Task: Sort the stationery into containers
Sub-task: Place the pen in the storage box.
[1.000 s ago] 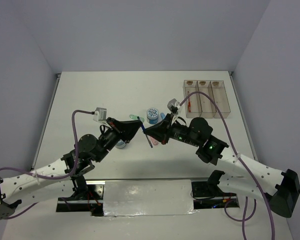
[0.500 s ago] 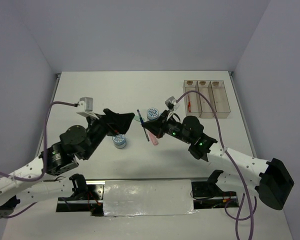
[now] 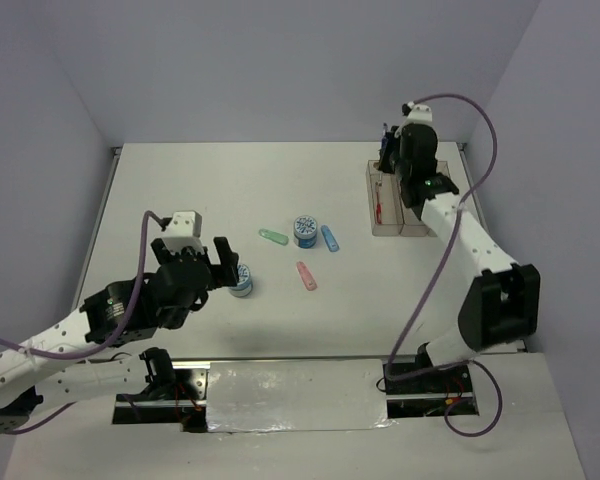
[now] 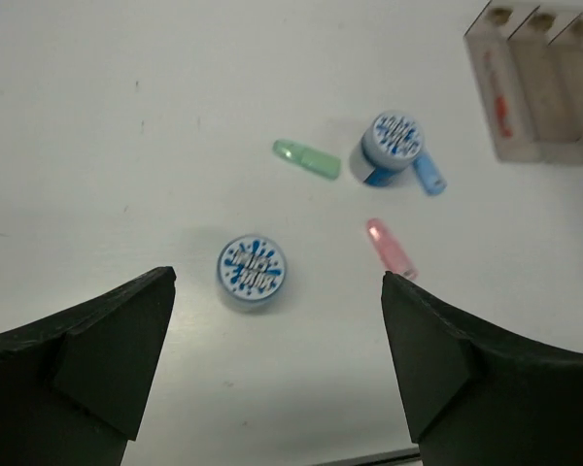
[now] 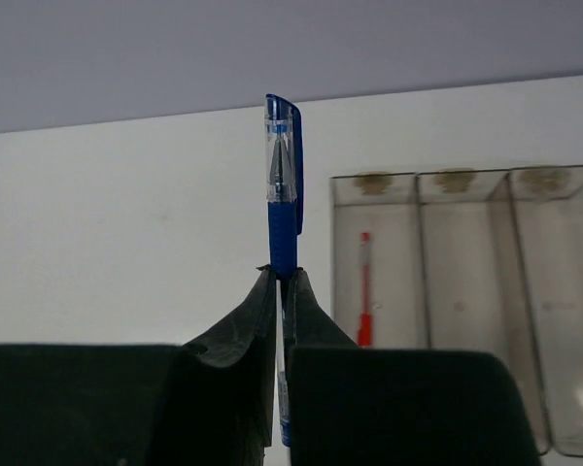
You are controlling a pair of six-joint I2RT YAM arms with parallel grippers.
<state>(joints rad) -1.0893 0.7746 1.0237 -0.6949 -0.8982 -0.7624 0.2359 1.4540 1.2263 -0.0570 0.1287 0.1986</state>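
Note:
My right gripper (image 5: 280, 277) (image 3: 389, 150) is shut on a dark blue pen (image 5: 283, 199), which stands upright out of the jaws, held above the far left end of the clear three-compartment tray (image 5: 457, 183) (image 3: 371, 205). A red pen (image 5: 364, 291) (image 3: 379, 205) lies in the tray's left compartment. My left gripper (image 4: 277, 282) (image 3: 228, 268) is open and empty, hanging over a blue-white lidded tub (image 4: 252, 271) (image 3: 241, 281). A second lidded tub (image 4: 393, 146) (image 3: 304, 230), a green clip (image 4: 306, 159) (image 3: 272, 237), a blue clip (image 4: 428, 175) (image 3: 330, 238) and a pink clip (image 4: 390, 247) (image 3: 306, 275) lie mid-table.
The right arm's white links (image 3: 470, 240) stretch over the right compartments of the tray and hide part of them. Grey walls close in the white table (image 3: 180, 190) at the back and sides. A reflective plate (image 3: 295, 395) lies between the arm bases.
My right arm has swung from mid-table to the back right, carrying the blue pen to the tray. My left gripper has let go of the pen, opened wide and drawn back to the left.

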